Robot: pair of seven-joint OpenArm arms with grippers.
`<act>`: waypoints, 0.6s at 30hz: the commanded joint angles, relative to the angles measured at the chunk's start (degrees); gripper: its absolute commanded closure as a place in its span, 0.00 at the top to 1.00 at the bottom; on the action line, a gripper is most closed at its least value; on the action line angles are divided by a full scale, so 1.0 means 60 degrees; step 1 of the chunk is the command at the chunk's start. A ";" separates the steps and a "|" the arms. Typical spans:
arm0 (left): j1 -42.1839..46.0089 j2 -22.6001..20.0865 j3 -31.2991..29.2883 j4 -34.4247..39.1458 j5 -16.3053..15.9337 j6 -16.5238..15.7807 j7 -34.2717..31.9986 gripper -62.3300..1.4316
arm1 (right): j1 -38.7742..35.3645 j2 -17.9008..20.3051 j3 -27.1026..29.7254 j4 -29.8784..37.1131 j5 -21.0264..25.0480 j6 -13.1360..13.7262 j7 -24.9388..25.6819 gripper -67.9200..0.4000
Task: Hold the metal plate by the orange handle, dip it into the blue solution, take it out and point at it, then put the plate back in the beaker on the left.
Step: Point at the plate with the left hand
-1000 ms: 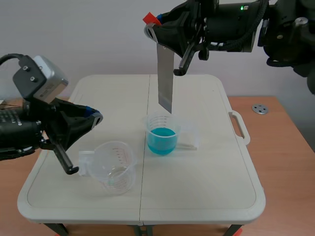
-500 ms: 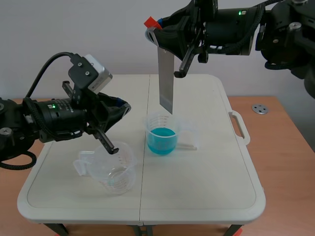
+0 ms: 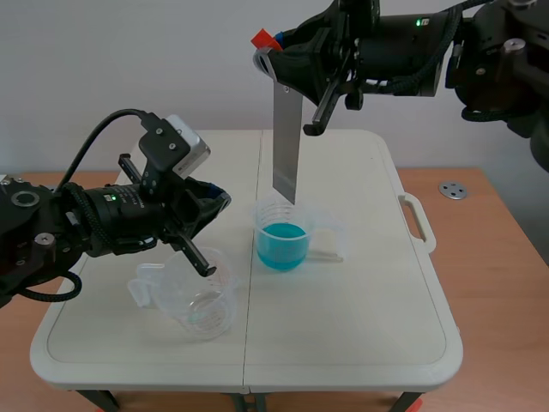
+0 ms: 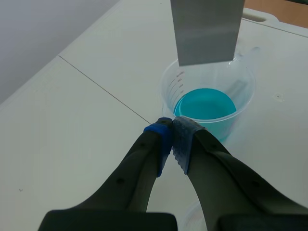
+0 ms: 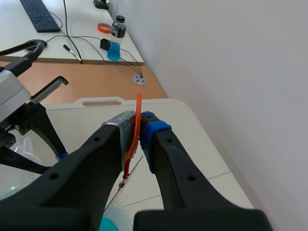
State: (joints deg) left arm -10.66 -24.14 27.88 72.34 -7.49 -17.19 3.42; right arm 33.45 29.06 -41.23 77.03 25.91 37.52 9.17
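Overhead, the right hand [image 5: 137, 127] is clenched on the orange handle [image 5: 138, 103], its two pads pressing the thin strip from either side, so that the metal plate [image 3: 286, 137] hangs straight down like a plumb blade. Gripping at the very top leaves the whole grey face bare and keeps the fingers clear of any liquid. The plate's lower edge sits just above the rim of the small clear beaker [image 3: 282, 236] that holds the blue solution [image 4: 204, 103]. It is not in the liquid, and whether its surface is wet cannot be made out. With the plate held directly over that beaker, any drip would, I judge, fall back into it rather than onto the worktop [image 3: 369, 300]. The left hand [image 4: 172, 131] is set lower, at the side, with its fingers closed together on nothing, blue pad against grey pad. Its joined tips are aimed toward the beaker and the hanging plate, near the beaker's wall and well short of the plate itself. A closed hand makes a single narrow pointer, which suits the indicating step of the task; that is my reading of the posture. Beneath the left arm, nearer the robot, stands the empty clear beaker [image 3: 202, 296] with its spout and side handle, apart from the blue one. It stands on the left, where the plate is meant to be set at the end, and the plate is not yet in it.
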 commanded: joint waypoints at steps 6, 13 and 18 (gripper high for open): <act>-0.0131 -0.0029 -0.0033 0.0182 -0.0055 0.0015 -0.0098 0.07 | 0.0277 0.0022 0.0055 0.0095 0.0106 -0.0025 0.0186 0.02; -0.0131 -0.0127 -0.0036 0.0193 -0.0073 0.0178 -0.0124 0.07 | 0.0277 0.0022 0.0055 0.0095 0.0106 -0.0025 0.0186 0.02; 0.0051 -0.0976 -0.0222 0.0670 -0.0958 0.0627 -0.0131 0.07 | 0.0273 0.0022 0.0055 0.0095 0.0109 -0.0025 0.0189 0.02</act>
State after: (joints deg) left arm -10.28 -28.01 27.75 73.95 -12.45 -13.80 3.25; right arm 33.45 29.08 -41.23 77.03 25.91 37.52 9.17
